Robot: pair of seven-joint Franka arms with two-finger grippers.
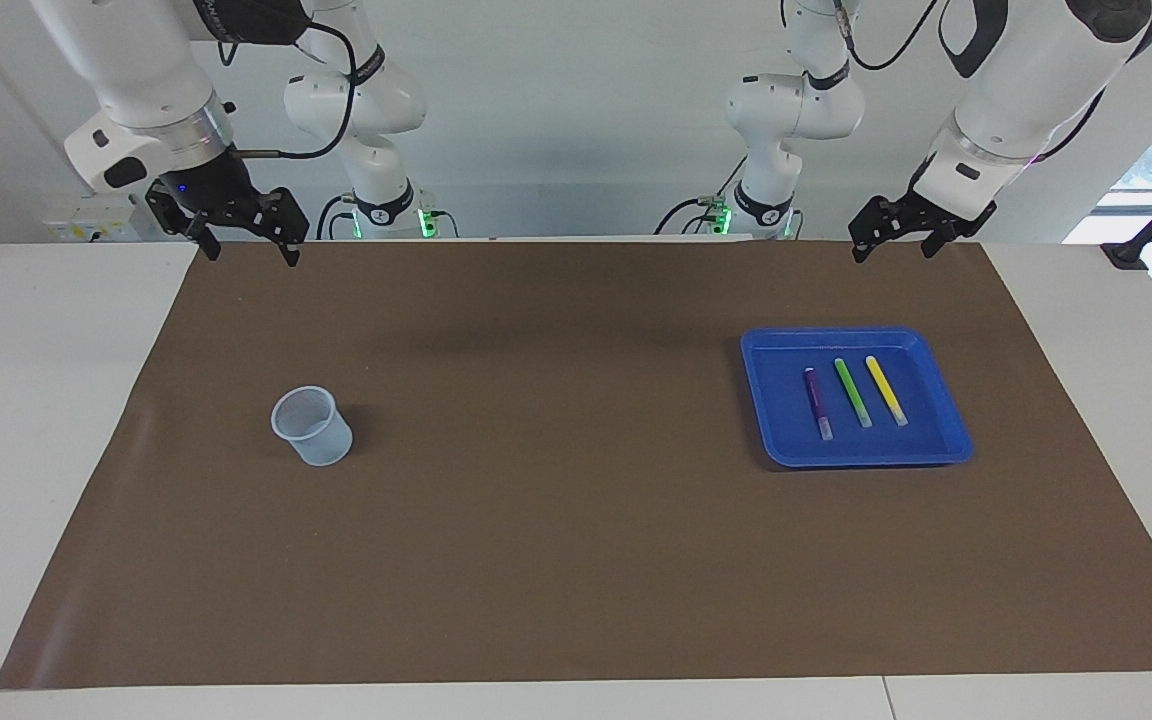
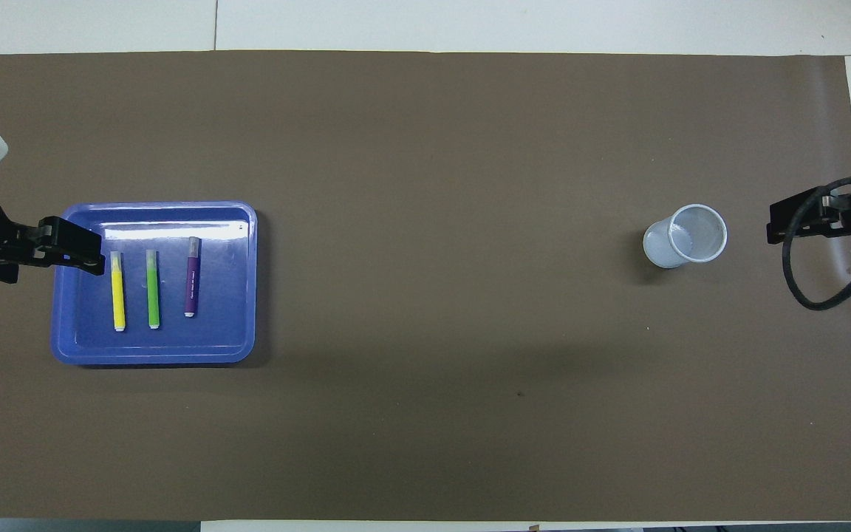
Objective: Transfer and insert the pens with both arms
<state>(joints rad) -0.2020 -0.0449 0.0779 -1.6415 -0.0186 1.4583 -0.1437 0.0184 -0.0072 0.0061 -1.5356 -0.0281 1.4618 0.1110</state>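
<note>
Three pens lie side by side in a blue tray (image 1: pixel 856 455) toward the left arm's end: purple (image 1: pixel 817 402), green (image 1: pixel 852 392) and yellow (image 1: pixel 886 389). The overhead view shows the same yellow pen (image 2: pixel 118 292), green pen (image 2: pixel 153 290) and purple pen (image 2: pixel 191 277) in the tray (image 2: pixel 152 356). My left gripper (image 1: pixel 891 250) hangs open and empty well above the tray's outer end. High over the mat at its own end, my right gripper (image 1: pixel 247 252) is open and empty too. The right arm waits; the left is moving.
A pale translucent cup (image 1: pixel 313 427) stands upright on the brown mat (image 1: pixel 556 520) toward the right arm's end, also seen from above as the cup (image 2: pixel 685 236). Two slimmer white arms with green-lit bases stand at the table's back edge.
</note>
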